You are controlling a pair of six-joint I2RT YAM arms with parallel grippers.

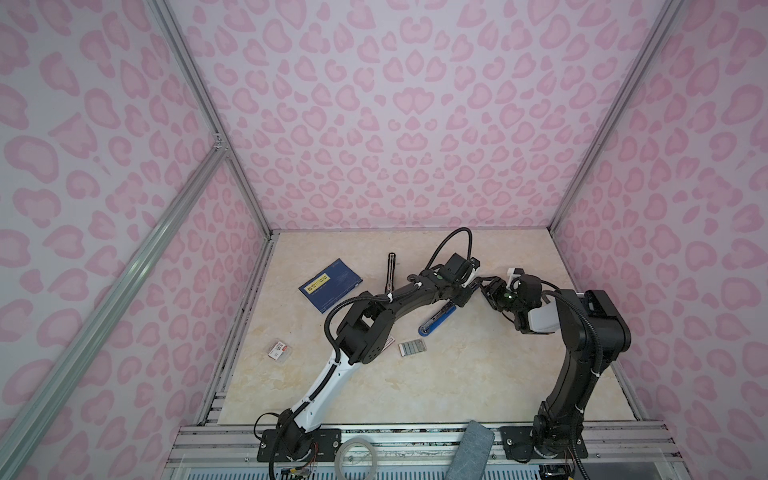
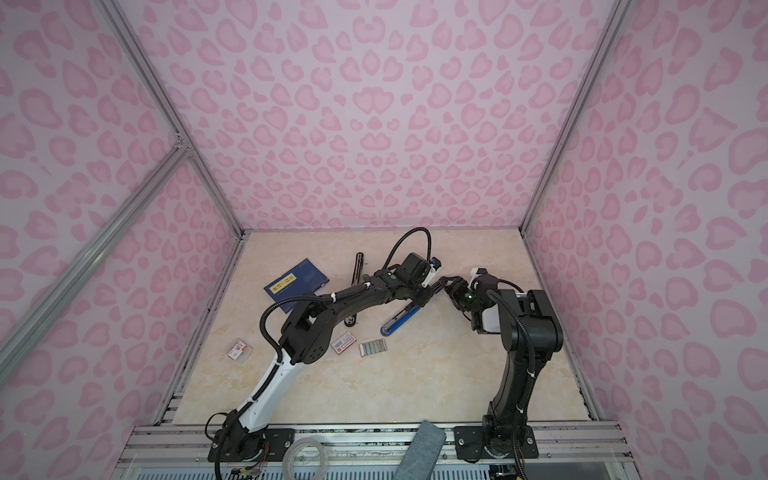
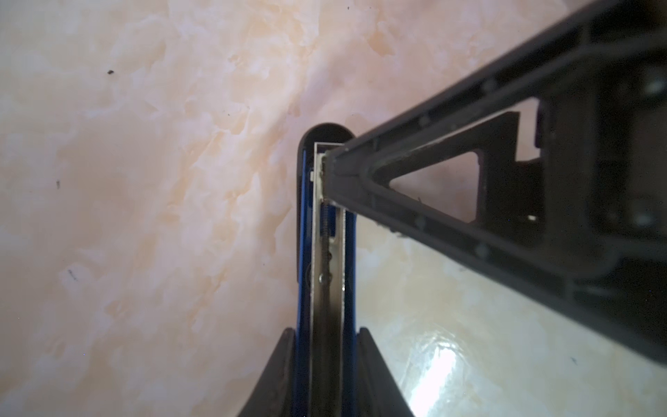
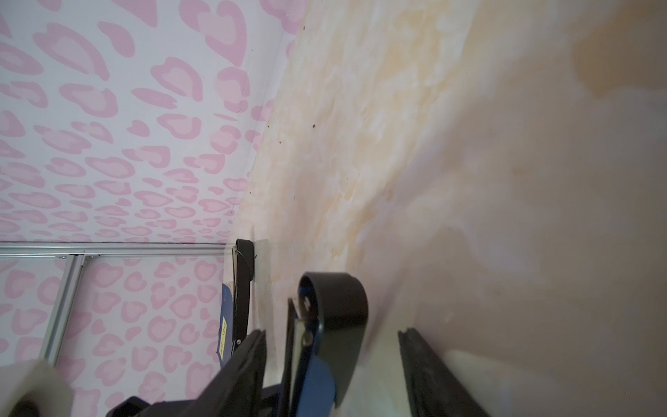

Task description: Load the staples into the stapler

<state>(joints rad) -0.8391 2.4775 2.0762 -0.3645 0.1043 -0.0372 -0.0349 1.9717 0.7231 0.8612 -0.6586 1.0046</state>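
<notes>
Where the staples (image 1: 412,348) lay: flat on the worktop (image 1: 457,382), about midway between its left and right edges, nearer its front edge than the stapler was, well apart from both grippers.
Stapler (image 1: 436,322): blue, near the worktop's middle; its metal channel was bared, and no staples showed in it in the left wrist view.
Left gripper (image 3: 326,343): closed narrowly on the stapler's blue sides.
Right gripper (image 4: 332,335): jaws parted, astride the stapler's black rounded end, gripping nothing; one finger (image 3: 361,173) touched the channel's tip.
Handling: the staples were probably very light, stiff lengthwise yet brittle; a bend or a hard squeeze could snap a strip, and thin metal on a glossy top would likely slide.
Hold: best taken gently across one strip's long sides, near its middle.
Count: one stapler; one cluster of staples, its strips too small to count; two red-labelled boxes, the left box (image 2: 240,351) near the worktop's left edge and the near box (image 2: 343,343) just beside the staples; one blue booklet (image 1: 330,289); one dark slender object (image 1: 392,270); two grippers.
</notes>
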